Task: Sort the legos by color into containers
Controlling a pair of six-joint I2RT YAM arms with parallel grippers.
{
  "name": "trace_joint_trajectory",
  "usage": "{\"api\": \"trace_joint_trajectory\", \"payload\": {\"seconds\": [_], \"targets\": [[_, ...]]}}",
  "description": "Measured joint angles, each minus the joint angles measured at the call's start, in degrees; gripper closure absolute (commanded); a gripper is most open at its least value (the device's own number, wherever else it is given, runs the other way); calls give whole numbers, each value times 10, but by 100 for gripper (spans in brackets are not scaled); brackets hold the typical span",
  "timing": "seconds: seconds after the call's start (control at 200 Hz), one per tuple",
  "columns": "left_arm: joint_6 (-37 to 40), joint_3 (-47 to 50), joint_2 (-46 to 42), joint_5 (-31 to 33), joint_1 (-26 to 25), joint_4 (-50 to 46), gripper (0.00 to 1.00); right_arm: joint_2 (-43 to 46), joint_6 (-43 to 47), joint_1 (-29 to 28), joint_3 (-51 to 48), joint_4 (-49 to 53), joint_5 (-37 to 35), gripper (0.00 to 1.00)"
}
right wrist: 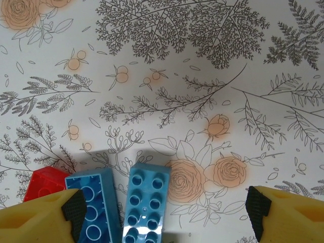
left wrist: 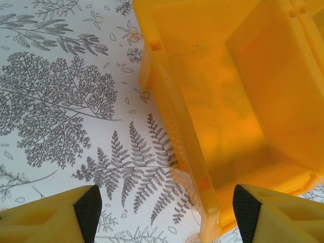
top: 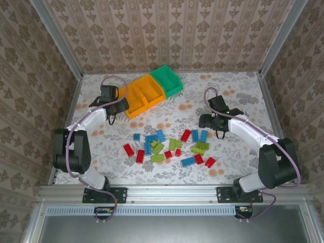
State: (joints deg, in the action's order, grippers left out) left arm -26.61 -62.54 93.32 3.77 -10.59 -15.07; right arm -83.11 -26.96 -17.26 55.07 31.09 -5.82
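From above, the row of bins (top: 148,96) sits on the far part of the table (top: 243,93) and runs slantwise. The row has two orange bins, and one green bin (top: 167,81) at its far right end. The legos (top: 152,139) lie in a loose heap of red, blue and green bricks on the flowery cloth. The heap is nearer to the arm bases than the row is. The left gripper (top: 115,114) hangs just beside the left end of the row. The right gripper (top: 210,124) is well apart from the row, off to its right, above the far right edge of the heap.

The left wrist camera looks down at the end orange bin (left wrist: 182,126) of the row. The left gripper (left wrist: 164,212) has its yellow fingers (left wrist: 88,207) spread wide and holds nothing. The bin's near corner sits between them. One finger is over the cloth beside the bin and the other is over the bin's near end.

The right wrist camera looks down at the cloth. The right gripper (right wrist: 164,212) also has its fingers (right wrist: 73,210) wide apart and holds nothing. A dark blue brick (right wrist: 93,202) and a light blue brick (right wrist: 147,202) lie side by side between them, close to the left-hand finger. A red brick (right wrist: 45,182) peeks out just beside the dark blue one, partly under that finger.
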Motion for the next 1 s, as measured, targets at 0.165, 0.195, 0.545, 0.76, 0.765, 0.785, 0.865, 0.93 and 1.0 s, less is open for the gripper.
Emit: {"api": "trace_joint_trajectory", "payload": {"seconds": [0.165,0.195,0.545,0.76,0.765,0.785,0.865,0.93,1.0], "targets": [[1,-39,48,-2,-2,-17,35,3,-12,-11,0,17,-10,14],[2,-42,53,-2,-3,-18,38,3,-15,-12,0,21,-11,14],[18,-72,88,-11,-10,-27,63,14,-39,-28,-9,39,-14,15],[35,-72,90,-18,-18,-23,72,14,-28,-68,-14,38,-13,16],[36,-72,90,-18,-18,-23,73,14,-27,-69,-14,38,-13,16],[39,-72,90,-19,-19,-23,73,14,-25,-73,-14,38,-13,16],[47,-71,89,-19,-22,-21,75,11,-17,-83,-14,38,-16,17],[54,-68,87,-20,-23,-16,77,6,-17,-85,-15,39,-26,18],[60,-62,83,-21,-24,-11,79,1,-18,-84,-19,39,-36,18]]}}
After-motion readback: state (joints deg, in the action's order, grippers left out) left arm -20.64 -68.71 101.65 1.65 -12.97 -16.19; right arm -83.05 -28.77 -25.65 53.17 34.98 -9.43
